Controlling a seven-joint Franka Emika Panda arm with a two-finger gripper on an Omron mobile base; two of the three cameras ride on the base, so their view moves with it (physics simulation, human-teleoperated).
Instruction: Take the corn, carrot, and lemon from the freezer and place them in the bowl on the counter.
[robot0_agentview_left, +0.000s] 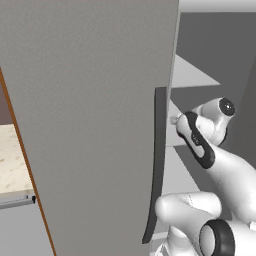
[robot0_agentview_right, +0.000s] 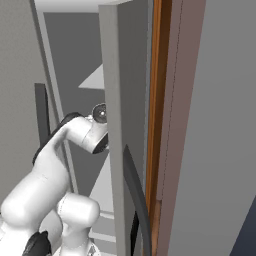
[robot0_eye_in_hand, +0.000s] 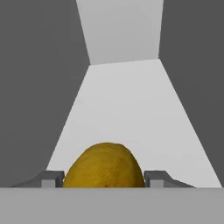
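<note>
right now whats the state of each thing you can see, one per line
freezer door: swung open, its dark handle facing away from the arm
freezer shelf: white, bare beyond the lemon
lemon: sitting between the two fingertips, which flank it on either side; contact cannot be told
gripper: inside the freezer, jaws apart around the lemon
counter: beige worktop left of the door, mostly hidden by the door

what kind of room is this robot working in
Most likely a kitchen. The arm reaches into a tall grey freezer with a dark door handle and white shelves, a lemon sits between the pincer tips, and a beige speckled counter shows beside it.
</note>
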